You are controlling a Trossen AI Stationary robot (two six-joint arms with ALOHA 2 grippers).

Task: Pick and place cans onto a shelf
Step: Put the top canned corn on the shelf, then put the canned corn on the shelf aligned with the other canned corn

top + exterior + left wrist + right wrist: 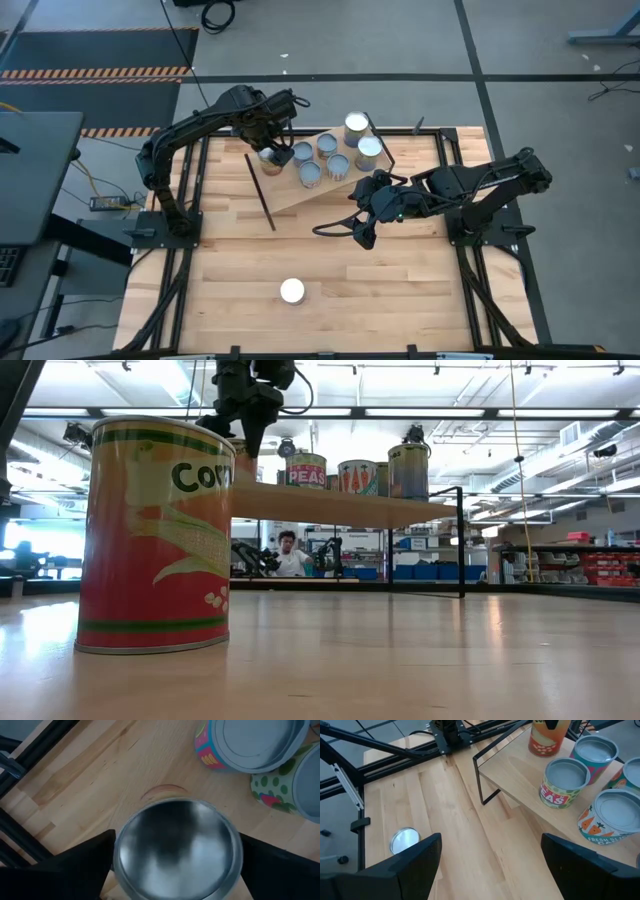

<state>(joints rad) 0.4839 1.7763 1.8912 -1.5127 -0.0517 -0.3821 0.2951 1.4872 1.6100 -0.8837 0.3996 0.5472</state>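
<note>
The light wood shelf (290, 195) stands across the table's far half on black rod legs. Several cans stand on it, among them a peas can (562, 782) and a carrots can (615, 820). My left gripper (270, 150) is over the shelf's left end, open around an orange-sided can with a silvery top (177, 845). One corn can (291, 291) stands alone on the tabletop near the front edge, and it is large in the low view (155, 530). My right gripper (356, 230) hangs open and empty above the table, just in front of the shelf's middle. My left gripper has the can between its two open fingers, one on each side of the wall just below the top rim (116, 862). The fingers come from above, pointing down. The can is upright, with its bottom on the shelf's left end (542, 753).
Black frame rails (395, 757) run along the table's edges. The shelf's black rod leg (262, 195) crosses the table on the left. There is bare tabletop (400, 280) between the shelf and the front edge, around the lone can. A person shows far behind the table (290, 555).
</note>
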